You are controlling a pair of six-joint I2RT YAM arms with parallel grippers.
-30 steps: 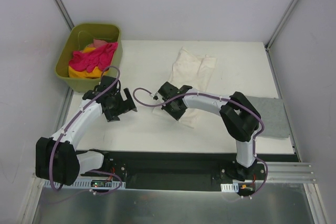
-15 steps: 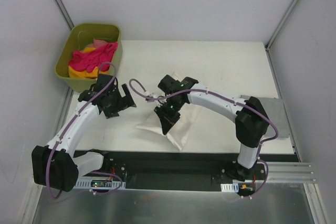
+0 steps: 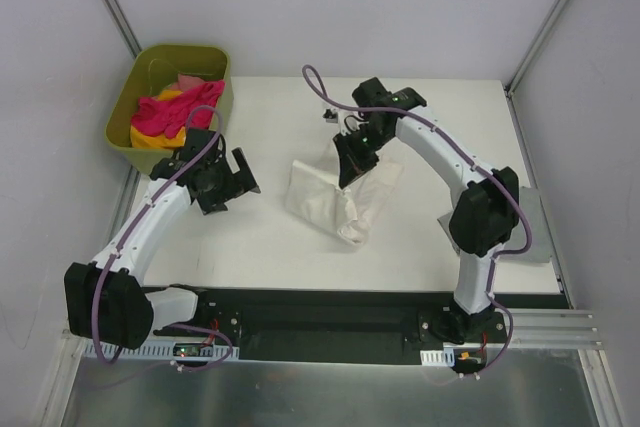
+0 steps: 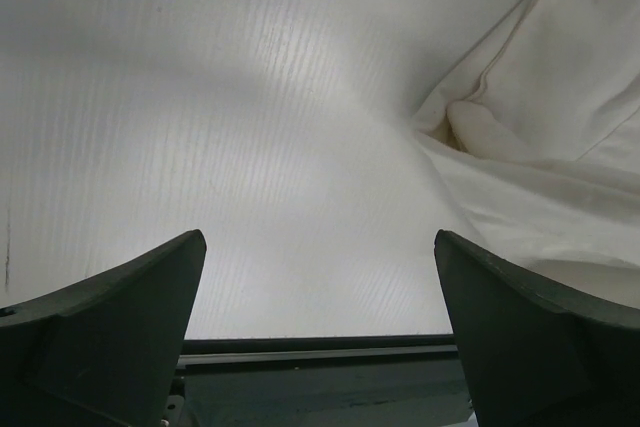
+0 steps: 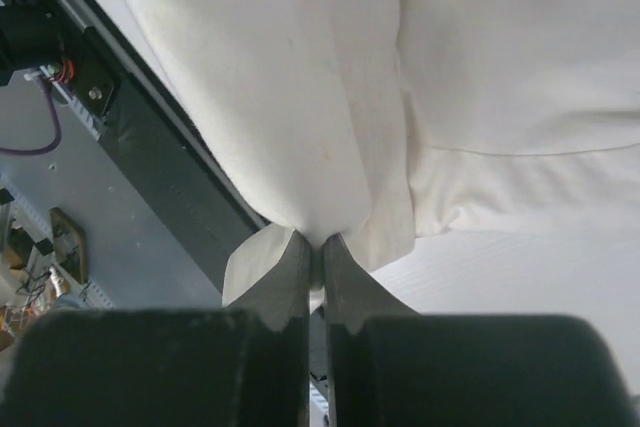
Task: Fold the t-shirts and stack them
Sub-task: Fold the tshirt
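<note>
Right pincer [image 5: 318, 244] is clamped on a thin pinch of the cream-white t-shirt [image 3: 325, 202], jaws almost together with cloth between them. I can't tell whether that pinch is hem, sleeve or mid-panel.

Left pincer [image 3: 232, 180] has its jaws wide apart and holds nothing. It hovers over the bare surface [image 3: 450, 127] just left of the shirt.

The cream shirt is mid-surface. One part is raised at the right pincer and the rest drapes down and bunches toward the near edge. The pink t-shirt [image 3: 180, 112] and yellow t-shirt [image 3: 150, 139] sit in the olive-green tub [image 3: 215, 57] at the far left. The grey t-shirt [image 3: 533, 227] lies at the right edge, mostly behind the right arm.

My read on handling:
- **Material:** it's light, limp and has no stiffness, so it won't hold any shape I give it.
- **Single grip:** one point just makes it hang and crease, and a pinch this shallow could slip out under drag.
- **Where to hold:** I want two points on one straight edge, hem corners or shoulder seams, well apart and pulled taut.
- **Left pincer:** take the loose edge nearest it, and bite deep enough to catch a seam rather than a single layer.
</note>
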